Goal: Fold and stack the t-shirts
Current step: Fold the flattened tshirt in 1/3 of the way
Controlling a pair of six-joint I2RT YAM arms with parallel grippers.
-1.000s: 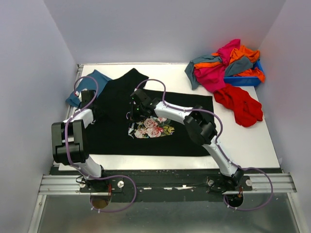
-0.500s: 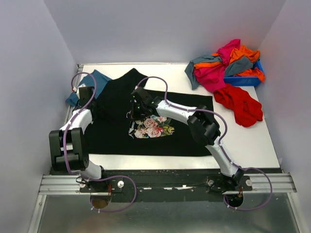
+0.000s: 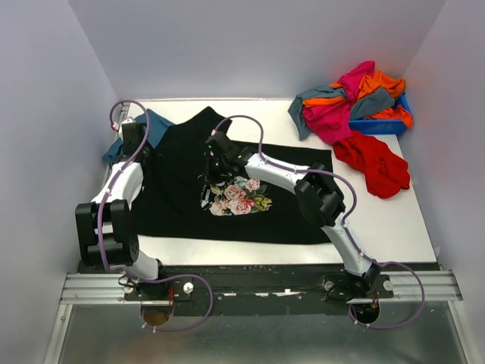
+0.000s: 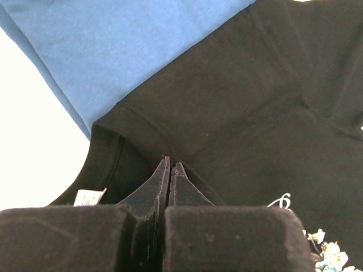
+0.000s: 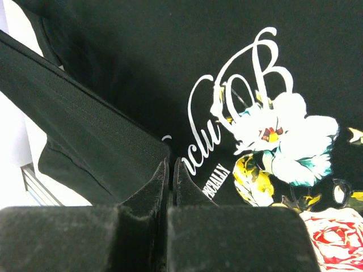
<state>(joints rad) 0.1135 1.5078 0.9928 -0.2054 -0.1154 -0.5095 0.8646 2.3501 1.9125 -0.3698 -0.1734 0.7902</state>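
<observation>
White bench (image 3: 383, 220) with pale walls all round, pretty bare setup. The black t-shirt (image 3: 292, 220) lies across the middle and left of it with its floral print (image 3: 239, 199) facing up. The right half lies flat, and the left half is rucked up where the arms have it. The left claw (image 4: 170, 168) is pinched closed on the black cloth near the neck, with a small white label (image 4: 89, 197) just beside it. The right claw (image 5: 170, 163) is closed too, nipping a raised fold right above the lettering of the print. From the wrist view that fold runs taut up to the tips, so I'd say it's really gripping and not just resting there. The stuff is soft, light and totally limp, so my guess is it'll sag between the two pinch points and drag anything it's lying over. I'd grab it at hems and seams (doubled cloth, more bite), not mid-panel, where it's easy to pick up both layers by accident. Tucked under its far-left edge is the teal-blue t-shirt (image 3: 157, 123), touching it, so that could get tugged along. Well apart at the far right is a heap of shirts (image 3: 345, 102) in magenta, orange and grey-blue, spilling over a blue bin (image 3: 388, 123). A red t-shirt (image 3: 375, 165) lies on the bench just in front of that.
</observation>
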